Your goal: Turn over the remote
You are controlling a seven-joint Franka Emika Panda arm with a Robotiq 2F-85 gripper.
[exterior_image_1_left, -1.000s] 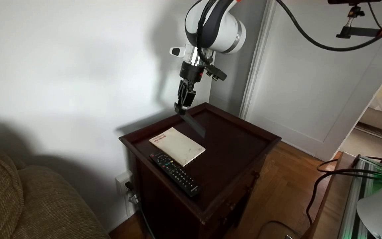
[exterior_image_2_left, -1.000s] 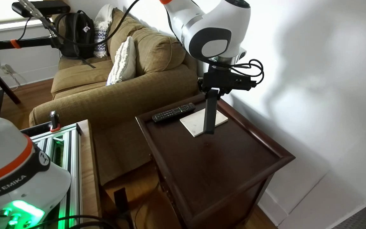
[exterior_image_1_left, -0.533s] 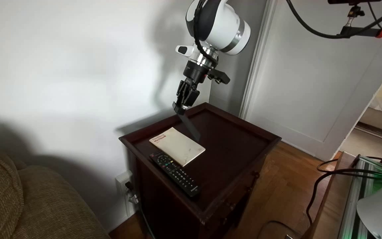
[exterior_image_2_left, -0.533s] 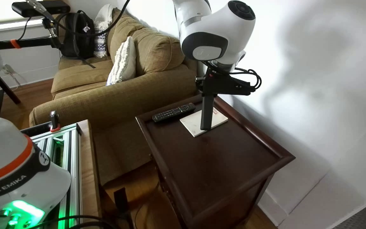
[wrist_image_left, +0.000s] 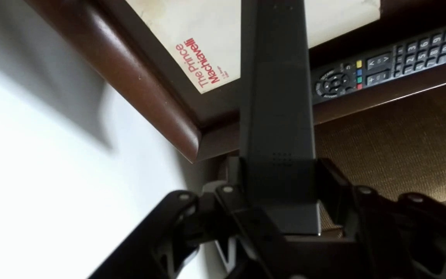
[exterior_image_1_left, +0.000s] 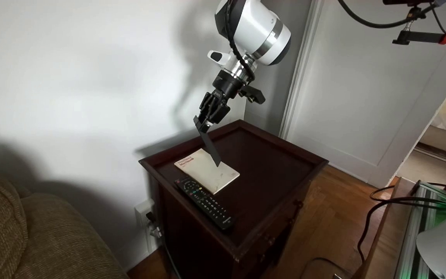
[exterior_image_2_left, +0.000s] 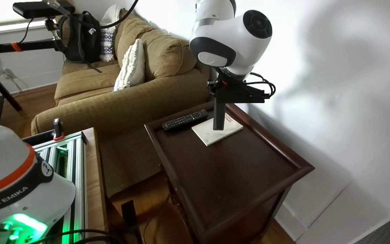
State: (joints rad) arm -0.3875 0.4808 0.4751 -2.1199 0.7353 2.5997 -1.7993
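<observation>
The plain dark grey-black remote (wrist_image_left: 279, 104) is held in my gripper (wrist_image_left: 279, 176), with one finger against each long side. In the wrist view the remote's near end shows between the fingers and its long part stretches away toward the top. In an exterior view the gripper (exterior_image_1_left: 204, 124) is above the back of the small table and the remote (exterior_image_1_left: 211, 149) slants downward from it. The remote (exterior_image_2_left: 219, 117) also shows hanging down in front of the booklet in an exterior view. Whether its lower end touches the booklet I cannot tell.
A pale booklet (exterior_image_1_left: 203, 172) lies on the dark wooden table (exterior_image_1_left: 273, 162) with a raised rim. A longer black remote with pale buttons (exterior_image_1_left: 205, 203) lies beside it. A white wall (exterior_image_1_left: 110, 97) is close behind, and a brown sofa (exterior_image_2_left: 130, 105) adjoins the table.
My gripper has tilted more and the held remote's lower end has swung toward the booklet, now overlapping it in both exterior views. The booklet and longer remote have not moved.
</observation>
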